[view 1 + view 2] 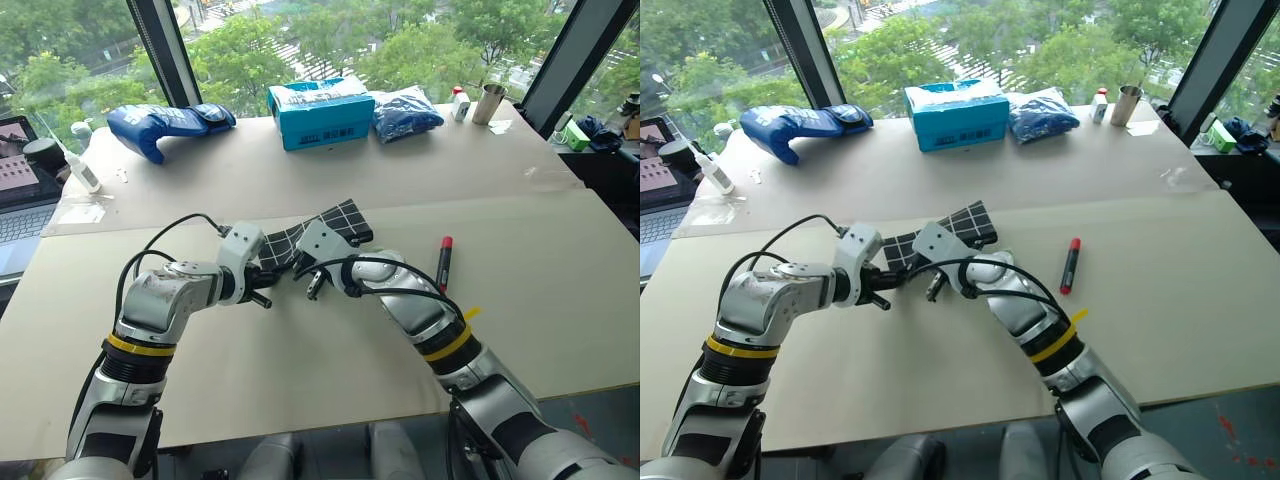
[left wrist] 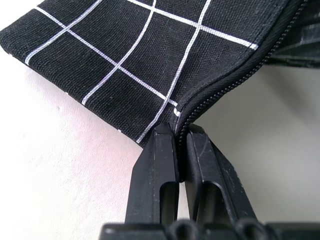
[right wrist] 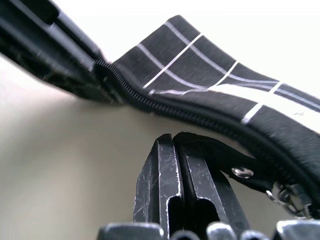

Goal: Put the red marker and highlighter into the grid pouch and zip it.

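Grid pouch (image 1: 318, 232) is held just above the pale surface (image 1: 300, 370) in the left eye view, stretched between the two arms near the middle. The left gripper (image 1: 268, 272) is placed at its nearer corner and the right gripper (image 1: 306, 268) just beside it, at the zipper edge. The red marker (image 1: 444, 262) is seen lying on the surface to the right of the right arm, apart from the pouch, so it is judged not yet packed. The highlighter cannot be found on the surface; whether it is already inside cannot be told.

In the right eye view the same arrangement is shown, and nothing more is added about the highlighter.

In the left wrist view the jaws are pressed together on the corner of the pouch, right at the end of the zipper (image 2: 235, 80), so the fabric is clamped there.

In the right wrist view the jaws are closed on the black pull tab (image 3: 227, 160) of the zipper. The slider (image 3: 287, 195) is seen close to these jaws, and the zipper teeth running toward the left gripper look closed.

As a judgement, the zipper is being worked now. The marker must be put in and the final closing must be done.
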